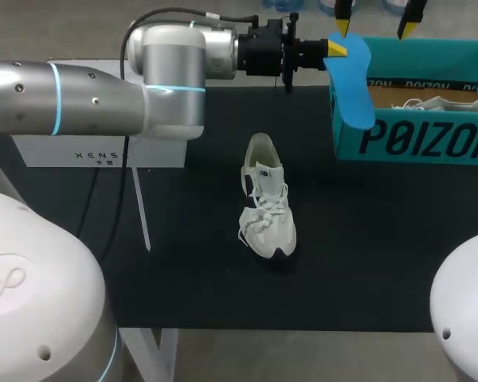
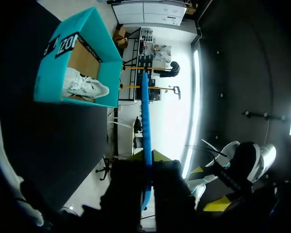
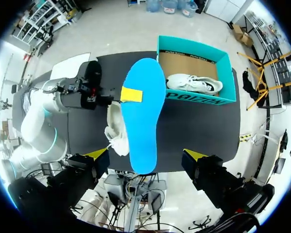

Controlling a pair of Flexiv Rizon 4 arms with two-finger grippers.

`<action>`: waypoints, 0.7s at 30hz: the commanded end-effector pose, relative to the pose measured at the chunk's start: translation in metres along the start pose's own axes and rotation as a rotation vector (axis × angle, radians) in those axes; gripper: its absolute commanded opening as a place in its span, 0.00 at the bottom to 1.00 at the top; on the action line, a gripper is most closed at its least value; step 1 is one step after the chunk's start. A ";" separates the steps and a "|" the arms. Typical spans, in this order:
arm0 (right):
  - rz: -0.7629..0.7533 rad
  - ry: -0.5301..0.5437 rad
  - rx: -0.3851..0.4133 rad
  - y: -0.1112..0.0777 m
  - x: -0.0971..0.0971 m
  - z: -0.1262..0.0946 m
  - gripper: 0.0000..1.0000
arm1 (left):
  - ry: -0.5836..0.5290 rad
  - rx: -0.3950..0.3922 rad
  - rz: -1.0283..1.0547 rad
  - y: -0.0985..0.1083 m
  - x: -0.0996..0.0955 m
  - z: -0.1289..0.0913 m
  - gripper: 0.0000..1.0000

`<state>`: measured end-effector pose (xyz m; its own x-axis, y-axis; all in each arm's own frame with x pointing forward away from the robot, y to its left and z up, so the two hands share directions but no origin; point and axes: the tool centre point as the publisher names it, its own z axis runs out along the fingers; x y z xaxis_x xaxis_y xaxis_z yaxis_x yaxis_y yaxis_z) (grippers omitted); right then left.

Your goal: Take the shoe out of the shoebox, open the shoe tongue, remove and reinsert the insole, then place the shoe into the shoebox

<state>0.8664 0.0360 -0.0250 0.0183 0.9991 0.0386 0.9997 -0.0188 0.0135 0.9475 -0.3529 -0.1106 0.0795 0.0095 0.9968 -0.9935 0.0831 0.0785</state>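
My left gripper (image 1: 337, 52) is shut on a blue insole (image 1: 350, 83), holding it in the air by the teal shoebox's (image 1: 406, 139) near-left corner. The left wrist view shows the insole (image 2: 145, 131) edge-on between the fingers. A white shoe (image 1: 267, 208) lies on the black mat, toe toward me. A second white shoe (image 1: 442, 103) rests inside the box. My right gripper (image 1: 377, 17) hangs open above the insole. In the right wrist view the insole (image 3: 143, 116) lies ahead of my right gripper (image 3: 145, 156), apart from its fingers.
A white card stand (image 1: 95, 151) stands at the mat's left under my left arm. Black mat (image 1: 366, 255) covers the table. The shoebox (image 3: 194, 73) sits at the far right corner.
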 end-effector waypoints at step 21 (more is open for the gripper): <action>0.073 -0.032 0.018 0.012 0.007 0.006 1.00 | 0.040 -0.021 -0.025 0.000 0.000 -0.004 0.00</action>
<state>0.8772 0.0425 -0.0315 0.0858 0.9963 0.0057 0.9963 -0.0858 -0.0003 0.9471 -0.3493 -0.1110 0.1100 0.0475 0.9928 -0.9892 0.1027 0.1046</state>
